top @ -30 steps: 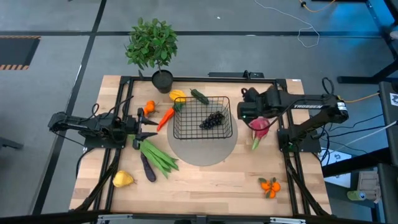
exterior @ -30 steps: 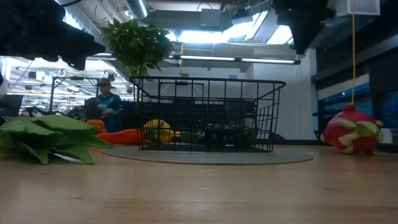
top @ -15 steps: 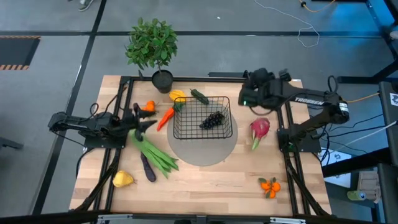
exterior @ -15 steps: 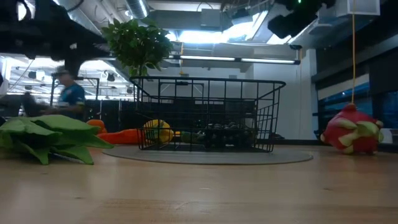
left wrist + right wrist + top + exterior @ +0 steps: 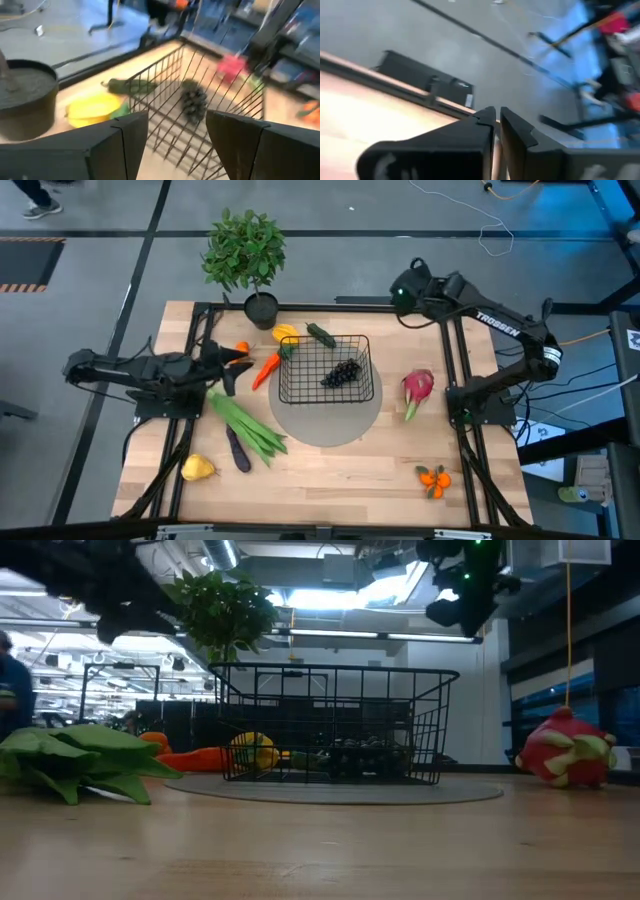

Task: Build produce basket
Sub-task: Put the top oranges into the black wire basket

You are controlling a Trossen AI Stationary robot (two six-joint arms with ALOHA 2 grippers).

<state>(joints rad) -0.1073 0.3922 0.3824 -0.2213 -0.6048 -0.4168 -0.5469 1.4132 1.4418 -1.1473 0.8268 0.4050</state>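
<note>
- The basket [image 5: 327,370] sits on a round grey mat [image 5: 330,425] at the middle of the surface [image 5: 330,480], where I judge either arm can reach it; only the dark grapes [image 5: 345,372] lie inside.
- The rest of the produce rings it: yellow pepper [image 5: 287,333] and cucumber [image 5: 321,335] just behind the basket, carrot [image 5: 266,369] and an orange [image 5: 241,350] off its left side, green stalks [image 5: 250,430], eggplant [image 5: 236,450] and pear [image 5: 198,468] toward the front left.
- On the right lie the dragon fruit [image 5: 417,388] and a cluster of small oranges [image 5: 434,478], well apart from the basket.
- My left tool [image 5: 232,366] hangs over the surface beside the carrot, its arm stretched well above it from the left edge; the wrist view looks past its spread, empty fingers [image 5: 235,135] into the basket.
- My right tool [image 5: 405,295] is raised high at the back right corner, elbow folded, pointing off the surface; its fingers [image 5: 485,125] are slightly open, holding nothing.
- A potted plant [image 5: 245,255] stands at the back edge, no part of the job.
</note>
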